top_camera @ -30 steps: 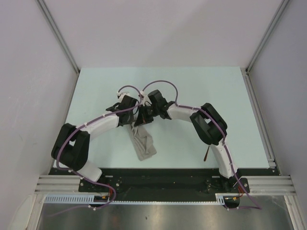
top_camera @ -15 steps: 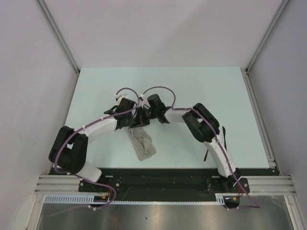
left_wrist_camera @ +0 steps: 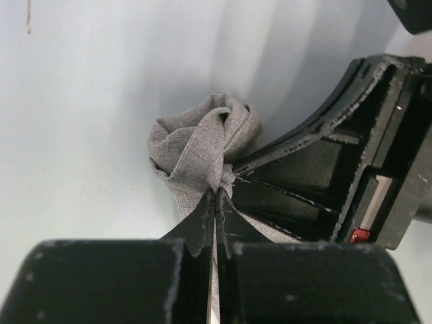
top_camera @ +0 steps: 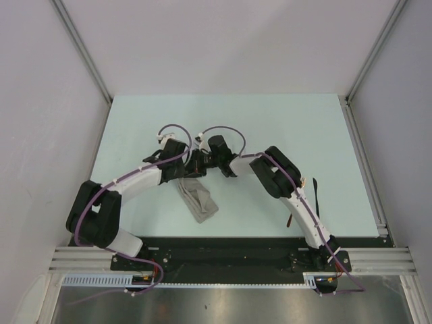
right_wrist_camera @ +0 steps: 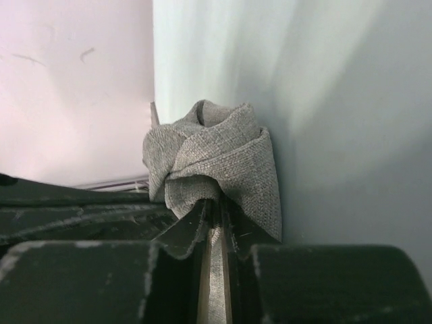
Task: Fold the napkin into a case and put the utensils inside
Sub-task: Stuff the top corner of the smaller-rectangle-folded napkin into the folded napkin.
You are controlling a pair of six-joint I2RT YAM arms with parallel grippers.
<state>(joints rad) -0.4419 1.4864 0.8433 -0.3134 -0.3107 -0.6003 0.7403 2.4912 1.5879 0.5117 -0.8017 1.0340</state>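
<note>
Finding one: both tools are engaged on the same item. The left gripper (left_wrist_camera: 216,197) is clenched on a pinch of the napkin (left_wrist_camera: 202,142), fingertips closed with cloth gathered between them. The right gripper (right_wrist_camera: 214,208) likewise grips a bunched fold of that cloth, its jaws nearly together.

Finding two, position. In the overhead view the two grippers sit just beside each other left of centre. The napkin (top_camera: 198,201) trails from them toward the bottom of the frame and slightly rightward. Its long axis runs diagonally, the held end farthest from the arm bases and the free end resting on the table (top_camera: 270,121).

Finding three: the utensils lie at the lower right, well apart from the cloth. The black piece (top_camera: 314,192) is just right of the right arm. The copper fork (top_camera: 289,219) is partly hidden beside that arm. In my judgement the right arm is the nearer one for collecting them.

Finding four: no brand, label or legible writing noted.
</note>
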